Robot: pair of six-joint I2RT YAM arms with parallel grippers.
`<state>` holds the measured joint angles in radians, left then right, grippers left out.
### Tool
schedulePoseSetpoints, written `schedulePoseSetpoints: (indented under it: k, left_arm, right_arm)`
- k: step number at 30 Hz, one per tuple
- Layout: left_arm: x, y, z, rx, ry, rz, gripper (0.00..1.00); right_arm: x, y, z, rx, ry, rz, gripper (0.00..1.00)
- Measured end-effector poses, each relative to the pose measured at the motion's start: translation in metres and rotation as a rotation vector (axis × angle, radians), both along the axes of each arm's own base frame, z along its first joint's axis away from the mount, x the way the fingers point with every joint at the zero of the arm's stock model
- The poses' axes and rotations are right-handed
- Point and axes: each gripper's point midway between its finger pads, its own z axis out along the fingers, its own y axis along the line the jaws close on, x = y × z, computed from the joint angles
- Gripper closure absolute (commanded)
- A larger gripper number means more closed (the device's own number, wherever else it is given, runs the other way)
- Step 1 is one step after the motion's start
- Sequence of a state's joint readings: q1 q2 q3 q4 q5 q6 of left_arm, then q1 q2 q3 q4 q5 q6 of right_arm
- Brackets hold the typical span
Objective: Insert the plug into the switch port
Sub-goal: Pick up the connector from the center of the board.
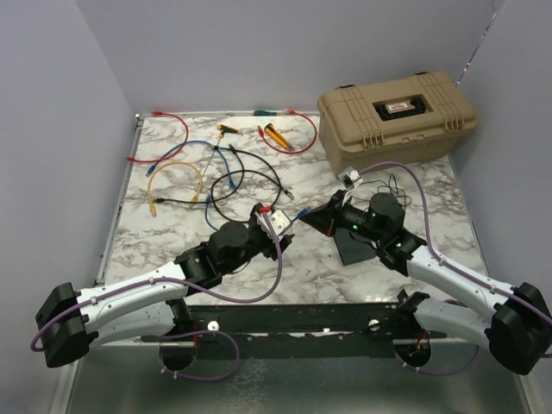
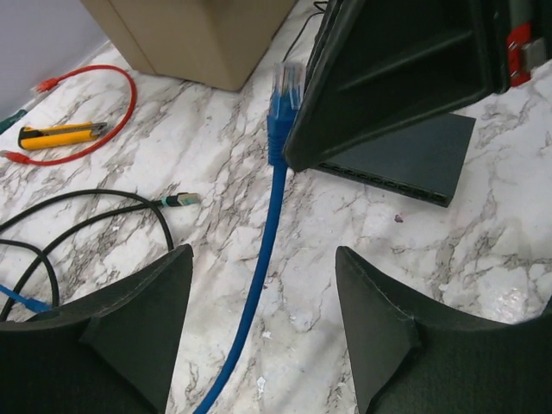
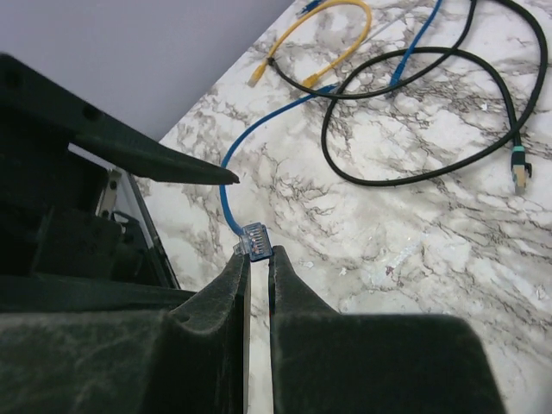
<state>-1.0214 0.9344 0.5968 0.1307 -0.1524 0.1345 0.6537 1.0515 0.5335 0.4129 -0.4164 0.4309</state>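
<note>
The plug [image 3: 255, 239], clear-tipped on a blue cable [image 2: 259, 276], is sitting pinched at the tips of the right gripper [image 3: 257, 256], whose fingers are standing nearly together on it. It is hanging just left of the switch [image 2: 405, 155], which is lying flat on the marble worktop [image 1: 319, 267], right of centre, beneath that gripper. The left gripper [image 2: 263, 252] is hovering nearer and further left, its fingers [image 2: 138, 328] standing wide apart, the blue cable running between them clear of both. A tan case [image 1: 397, 116] is standing at the far right.

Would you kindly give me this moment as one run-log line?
left gripper: open over blue cable | right gripper: shut on plug | switch: on table, plug not inserted
</note>
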Motion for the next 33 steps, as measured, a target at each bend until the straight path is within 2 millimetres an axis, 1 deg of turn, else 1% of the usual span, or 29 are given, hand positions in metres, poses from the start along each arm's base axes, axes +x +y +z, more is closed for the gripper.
schedulePoseSetpoints:
  k: [2,6,12,15,21,27,30,33]
  left_arm:
    - [0.001,0.001,-0.007,-0.006,-0.030,0.028,0.31]
    - [0.006,0.004,-0.006,-0.046,-0.109,0.062,0.31]
    - [0.010,0.000,-0.011,-0.070,-0.234,0.041,0.33]
    - [0.009,-0.007,-0.009,-0.074,-0.282,0.009,0.34]
    - [0.005,-0.027,0.007,-0.131,-0.377,-0.050,0.38]
    - [0.003,-0.041,0.006,-0.155,-0.412,-0.084,0.50]
    - [0.002,-0.046,0.005,-0.166,-0.421,-0.092,0.58]
    - [0.002,-0.049,0.007,-0.185,-0.433,-0.094,0.61]
  right_arm:
    - [0.001,-0.004,0.004,0.009,0.043,-0.037,0.99]
    - [0.001,-0.011,0.008,0.026,0.122,-0.096,0.99]
    - [-0.003,-0.017,0.001,0.022,0.234,-0.143,0.99]
    - [-0.005,-0.018,0.000,0.023,0.280,-0.151,0.99]
    - [-0.008,-0.018,0.001,0.038,0.325,-0.159,0.99]
    - [-0.010,-0.018,0.000,0.046,0.359,-0.165,0.99]
    - [-0.010,-0.018,0.000,0.049,0.367,-0.166,0.99]
    - [-0.011,-0.018,0.000,0.053,0.373,-0.166,0.99]
